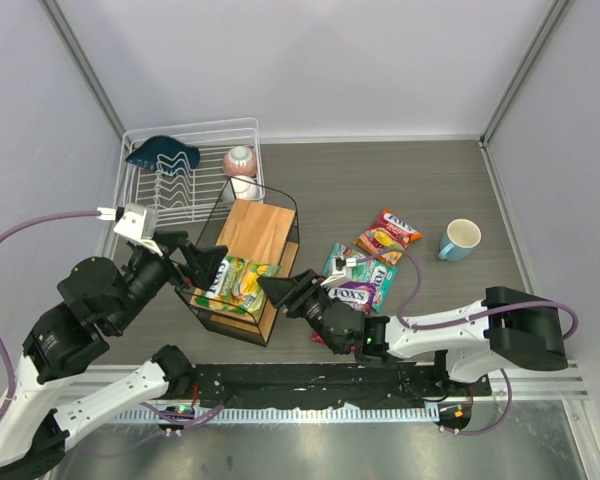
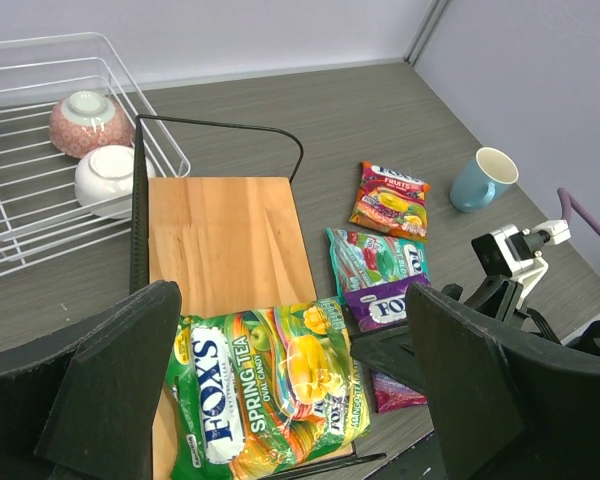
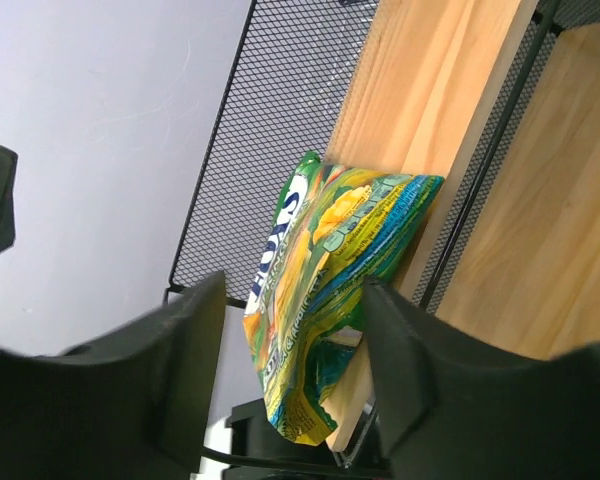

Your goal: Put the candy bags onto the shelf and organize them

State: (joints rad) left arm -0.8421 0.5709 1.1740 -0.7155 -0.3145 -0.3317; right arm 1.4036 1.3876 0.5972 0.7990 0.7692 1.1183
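Note:
The yellow-green candy bag (image 1: 235, 285) lies on the top board of the shelf (image 1: 255, 228), at its near end, overhanging the edge. My left gripper (image 1: 205, 265) is open and hovers over it; in the left wrist view the bag (image 2: 270, 395) lies between and below the wide-spread fingers. My right gripper (image 1: 290, 295) is open at the bag's right end; in the right wrist view the bag (image 3: 330, 290) hangs between its fingers. The orange-red bag (image 1: 388, 232) and teal bag (image 1: 368, 272) lie on the table right of the shelf. The purple bag (image 1: 352, 297) overlaps the teal one, partly hidden by the right arm.
A white wire dish rack (image 1: 180, 170) with two bowls and a dark blue item stands behind the shelf at the back left. A light blue mug (image 1: 460, 238) stands at the right. Grey walls enclose the table on three sides.

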